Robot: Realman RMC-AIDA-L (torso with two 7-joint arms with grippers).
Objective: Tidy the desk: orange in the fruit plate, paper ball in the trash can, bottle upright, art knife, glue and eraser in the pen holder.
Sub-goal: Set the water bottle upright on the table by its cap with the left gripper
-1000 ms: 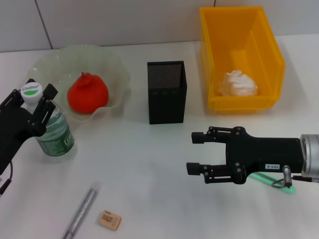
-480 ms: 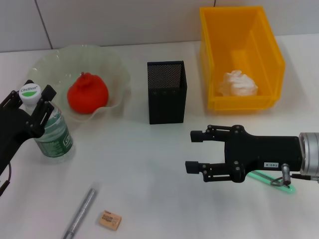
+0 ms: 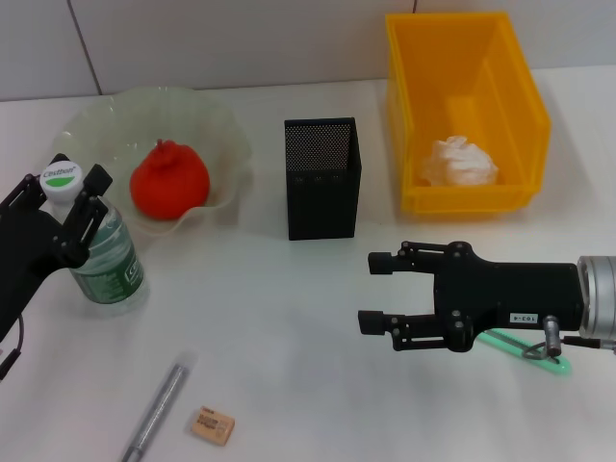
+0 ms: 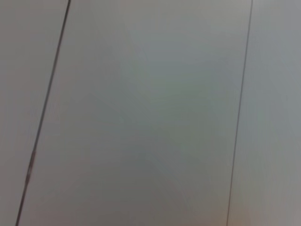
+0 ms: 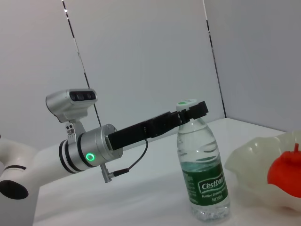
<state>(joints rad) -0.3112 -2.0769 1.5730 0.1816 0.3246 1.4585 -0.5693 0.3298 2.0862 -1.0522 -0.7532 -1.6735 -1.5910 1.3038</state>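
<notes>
left gripper (image 3: 67,207) fingers still closed on the upright clear green-label plastic bottle (image 3: 104,252), so that step isn't done yet; right gripper (image 3: 380,292) hovers with fingers apart.

The bottle (image 5: 204,167) is clear glossy plastic (paper-like green label). The pen holder (image 3: 322,178) is matt black mesh; the trash can (image 3: 468,106) smooth yellow-orange plastic.

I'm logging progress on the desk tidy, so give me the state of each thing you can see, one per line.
Orange: in the fruit plate.
Paper ball: in the trash can.
Bottle: upright, capped, on the desk.
Left gripper: closed on the bottle's cap.
Right gripper: open, empty, above the desk.
Eraser: on the desk, outside the pen holder.
</notes>
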